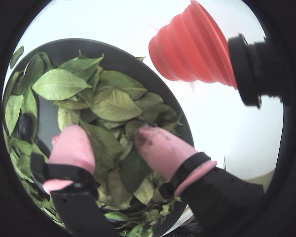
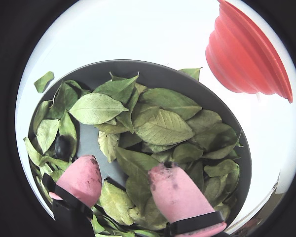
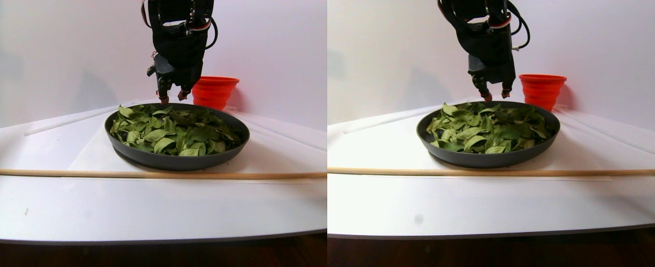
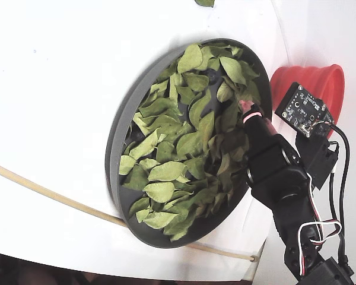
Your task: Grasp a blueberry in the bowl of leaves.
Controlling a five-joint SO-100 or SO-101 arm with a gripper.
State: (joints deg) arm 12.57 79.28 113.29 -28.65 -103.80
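Observation:
The dark-grey bowl (image 2: 153,69) is filled with green leaves (image 2: 163,126). A dark round blueberry (image 2: 63,146) lies among the leaves at the bowl's left side, just left of my left pink fingertip; it also shows in the other wrist view (image 1: 25,126). My gripper (image 2: 122,167) is open and empty, its jaws wide apart just above the leaves. In the stereo pair view the gripper (image 3: 172,97) hangs over the bowl's far rim (image 3: 177,161). In the fixed view the gripper (image 4: 247,110) is at the bowl's right edge (image 4: 115,142).
A red collapsible cup (image 3: 214,89) stands just behind the bowl, close to the arm; it also shows in the fixed view (image 4: 308,77). A thin wooden stick (image 3: 138,174) lies across the white table in front of the bowl. A stray leaf (image 2: 43,81) lies outside the rim.

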